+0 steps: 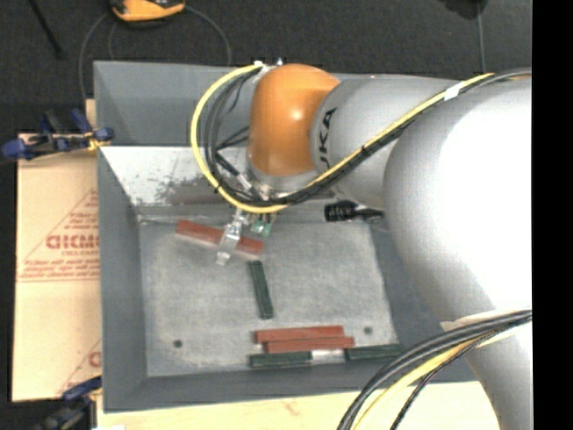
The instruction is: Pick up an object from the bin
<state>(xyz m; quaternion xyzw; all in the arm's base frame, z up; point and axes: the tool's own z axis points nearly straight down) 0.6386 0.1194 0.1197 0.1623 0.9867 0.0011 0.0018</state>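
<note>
My gripper (232,240) hangs below the orange-capped wrist in the back-left part of the bin. It sits right over the middle of a flat red-brown bar (197,233) that lies slanted on the floor there. The bar's two ends stick out to the left and right of the gripper, and its middle is hidden. A short dark green stick (260,290) lies just in front of the gripper, pointing towards the bin's front.
Near the front wall lie a longer red-brown bar (300,336) and, alongside it, a dark green bar (309,357) with a pale patch. The big arm covers the bin's right side and back.
</note>
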